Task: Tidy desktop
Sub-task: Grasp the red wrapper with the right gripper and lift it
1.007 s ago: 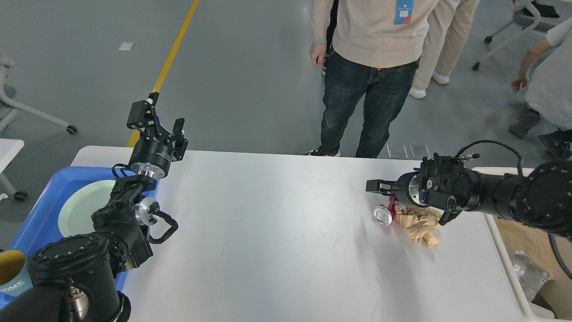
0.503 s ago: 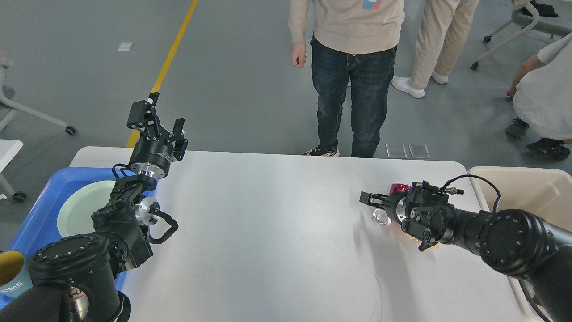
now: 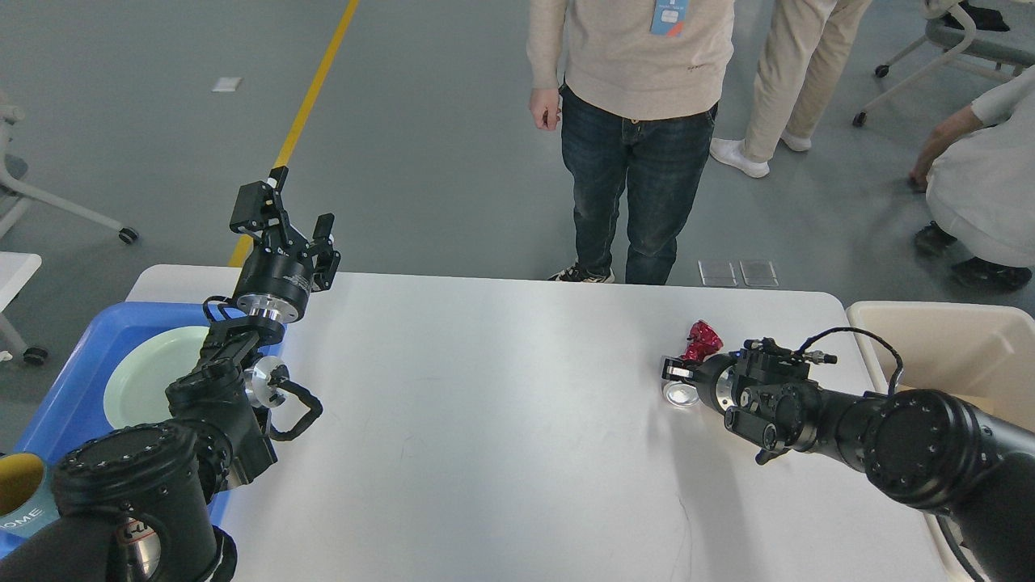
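Observation:
The white desktop [image 3: 485, 420] fills the middle of the head view. A crushed red can [image 3: 702, 339] with a silver end [image 3: 682, 394] lies near its far right. My right gripper [image 3: 675, 373] is low over the desktop, right at the can, its dark fingers lying across it; I cannot tell whether they grip it. My left gripper [image 3: 283, 218] is raised above the desktop's far left corner, open and empty. Brown crumpled paper seen earlier is hidden behind my right arm.
A blue tray [image 3: 89, 339] holding a pale green plate [image 3: 154, 376] stands at the left edge, with a yellow cup [image 3: 20, 485] at its near end. An off-white bin [image 3: 946, 339] stands off the right edge. People [image 3: 639, 121] stand beyond the far edge.
My right arm has dropped lower and its gripper has come down onto the can. The brown paper is now covered by the arm. The left arm has not moved.

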Motion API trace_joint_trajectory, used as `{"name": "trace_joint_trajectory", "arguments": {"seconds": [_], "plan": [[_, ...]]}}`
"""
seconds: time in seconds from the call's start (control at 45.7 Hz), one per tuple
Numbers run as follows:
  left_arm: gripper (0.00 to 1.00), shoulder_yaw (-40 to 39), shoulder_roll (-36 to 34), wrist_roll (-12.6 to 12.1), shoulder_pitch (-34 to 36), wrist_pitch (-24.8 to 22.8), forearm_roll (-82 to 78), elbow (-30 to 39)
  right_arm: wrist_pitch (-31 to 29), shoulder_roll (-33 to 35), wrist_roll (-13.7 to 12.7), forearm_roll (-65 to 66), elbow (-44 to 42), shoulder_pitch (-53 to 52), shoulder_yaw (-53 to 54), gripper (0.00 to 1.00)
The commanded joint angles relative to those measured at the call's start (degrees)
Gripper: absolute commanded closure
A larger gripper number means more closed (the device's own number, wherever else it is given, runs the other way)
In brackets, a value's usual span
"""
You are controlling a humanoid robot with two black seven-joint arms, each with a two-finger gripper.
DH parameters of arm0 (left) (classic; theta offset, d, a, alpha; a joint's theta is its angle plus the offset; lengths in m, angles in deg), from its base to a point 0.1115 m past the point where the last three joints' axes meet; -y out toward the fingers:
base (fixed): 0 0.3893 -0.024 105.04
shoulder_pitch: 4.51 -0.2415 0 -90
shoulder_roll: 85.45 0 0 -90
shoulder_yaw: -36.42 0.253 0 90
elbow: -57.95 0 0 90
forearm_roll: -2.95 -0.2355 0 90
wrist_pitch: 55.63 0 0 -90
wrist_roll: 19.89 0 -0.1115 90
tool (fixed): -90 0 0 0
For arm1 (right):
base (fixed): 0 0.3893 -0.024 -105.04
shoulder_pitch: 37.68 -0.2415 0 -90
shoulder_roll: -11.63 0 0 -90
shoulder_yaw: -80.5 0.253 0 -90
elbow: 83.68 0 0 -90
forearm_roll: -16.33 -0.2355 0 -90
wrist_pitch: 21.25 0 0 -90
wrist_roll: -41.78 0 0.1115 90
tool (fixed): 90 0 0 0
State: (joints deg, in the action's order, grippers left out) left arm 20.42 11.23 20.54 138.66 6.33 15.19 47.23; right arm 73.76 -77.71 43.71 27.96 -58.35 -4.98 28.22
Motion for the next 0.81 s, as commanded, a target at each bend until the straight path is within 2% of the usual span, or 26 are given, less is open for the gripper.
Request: {"name": "trace_joint_trajectory", "arguments": {"seconds": [0.0, 0.066, 0.263, 0.35, 0.569, 0.678, 0.744, 0.788], "plan": [[0.03, 0.0, 0.0, 0.0, 0.0, 0.0, 0.0, 0.0, 0.0, -0.1, 0.1, 0.3, 0.7, 0.1, 0.0, 0.55], [0.03, 0.0, 0.0, 0.0, 0.0, 0.0, 0.0, 0.0, -0.1, -0.4, 0.1, 0.3, 0.7, 0.3, 0.1, 0.65], [0.03, 0.0, 0.0, 0.0, 0.0, 0.0, 0.0, 0.0, -0.1, -0.6, 0.1, 0.5, 0.7, 0.5, -0.1, 0.66], [0.03, 0.0, 0.0, 0.0, 0.0, 0.0, 0.0, 0.0, -0.2, -0.6, 0.1, 0.5, 0.8, 0.4, -0.1, 0.76], [0.04, 0.0, 0.0, 0.0, 0.0, 0.0, 0.0, 0.0, -0.3, -0.6, 0.2, 0.4, 2.3, -1.2, 0.4, 0.88], [0.03, 0.0, 0.0, 0.0, 0.0, 0.0, 0.0, 0.0, -0.5, 1.1, 0.4, 0.4, 7.6, -5.2, 0.5, 0.94], [0.03, 0.0, 0.0, 0.0, 0.0, 0.0, 0.1, 0.0, -0.9, 5.0, 0.6, 0.4, 13.3, -9.1, 0.7, 0.94], [0.03, 0.0, 0.0, 0.0, 0.0, 0.0, 0.0, 0.0, -1.1, 10.5, 0.8, 0.6, 22.0, -15.1, 1.8, 0.95]]}}
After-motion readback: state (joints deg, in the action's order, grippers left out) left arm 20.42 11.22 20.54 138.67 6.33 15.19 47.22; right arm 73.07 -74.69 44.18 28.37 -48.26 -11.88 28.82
